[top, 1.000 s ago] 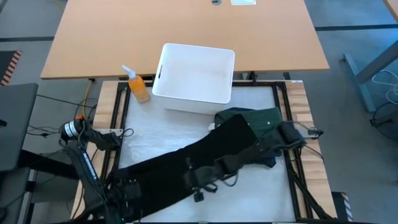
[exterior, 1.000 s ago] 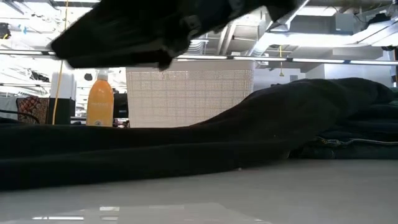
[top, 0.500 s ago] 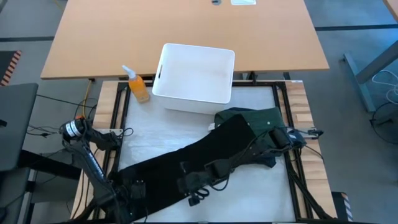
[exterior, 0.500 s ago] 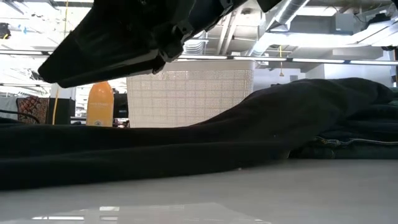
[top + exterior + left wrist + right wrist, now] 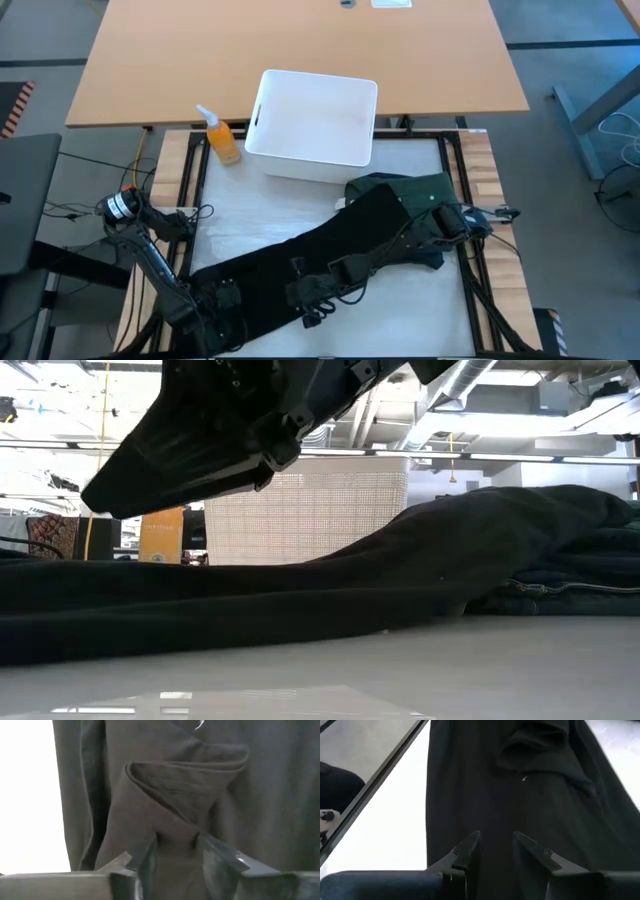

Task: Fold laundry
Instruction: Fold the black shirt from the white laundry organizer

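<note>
High view: we see the black garment [image 5: 300, 262] strung unfolded across the white mat, a dark green one [image 5: 420, 192] bunched by the bin [image 5: 312, 122]. Our left gripper [image 5: 175, 851] straddles a fold, jaws narrow; right gripper [image 5: 495, 851] narrowly parted above cloth. Folding barely begun.

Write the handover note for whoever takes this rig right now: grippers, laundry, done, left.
Left gripper: low over the near-left end of the black garment, fingers straddling a raised fold, not clamped.
Right gripper: over the same garment's middle, fingers parted, nothing seen held.
Laundry: black garment stretched diagonally across the table, its far end lying over a dark green garment at right. White bin beyond it.
Done: garment laid out long.
Left: all folding, judging by the flat, unfolded cloth.
</note>
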Tool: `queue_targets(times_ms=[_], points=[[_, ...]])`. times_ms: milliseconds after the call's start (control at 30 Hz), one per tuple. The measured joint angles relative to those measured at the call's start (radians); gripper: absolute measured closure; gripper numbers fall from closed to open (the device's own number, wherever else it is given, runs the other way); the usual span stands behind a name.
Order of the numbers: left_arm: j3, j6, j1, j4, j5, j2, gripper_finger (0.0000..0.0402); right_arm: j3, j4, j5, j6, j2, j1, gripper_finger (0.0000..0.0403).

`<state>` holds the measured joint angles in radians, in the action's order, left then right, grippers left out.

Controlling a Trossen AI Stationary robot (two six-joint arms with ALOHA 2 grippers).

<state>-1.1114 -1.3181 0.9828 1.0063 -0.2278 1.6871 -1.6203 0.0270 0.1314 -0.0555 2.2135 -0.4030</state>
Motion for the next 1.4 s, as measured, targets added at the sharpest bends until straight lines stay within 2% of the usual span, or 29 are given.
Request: queue_targets(times_ms=[233, 333, 467, 633, 833, 1000, 1200, 1400], points=[[0.000, 0.023, -0.011, -0.004, 0.009, 0.000, 0.0387, 0.000, 0.026, 0.000, -0.010, 0.000, -0.003, 0.0264], [0.000, 0.045, -0.011, -0.013, -0.009, 0.000, 0.0398, 0.000, 0.027, 0.000, -0.024, 0.000, -0.002, 0.0264], [-0.028, 0.106, -0.012, 0.046, 0.063, 0.000, 0.0400, 0.000, 0.028, -0.002, -0.024, 0.000, -0.003, 0.0264], [-0.125, 0.186, -0.011, 0.157, 0.149, 0.000, 0.0401, 0.000, 0.045, -0.003, -0.025, 0.000, -0.003, 0.0264], [-0.210, 0.316, -0.008, 0.048, 0.292, -0.001, 0.0401, 0.001, 0.060, -0.004, -0.031, -0.001, -0.003, 0.0264], [-0.210, 0.333, 0.000, -0.011, 0.329, -0.001, 0.0401, 0.001, 0.058, -0.004, -0.031, -0.002, -0.003, 0.0264], [-0.156, 0.260, 0.004, -0.011, 0.429, -0.001, 0.0398, 0.001, 0.056, -0.006, -0.034, -0.002, -0.005, 0.0264], [-0.130, 0.259, 0.000, -0.009, 0.485, -0.001, 0.0350, 0.001, 0.031, -0.070, -0.068, -0.002, -0.008, 0.0264]])
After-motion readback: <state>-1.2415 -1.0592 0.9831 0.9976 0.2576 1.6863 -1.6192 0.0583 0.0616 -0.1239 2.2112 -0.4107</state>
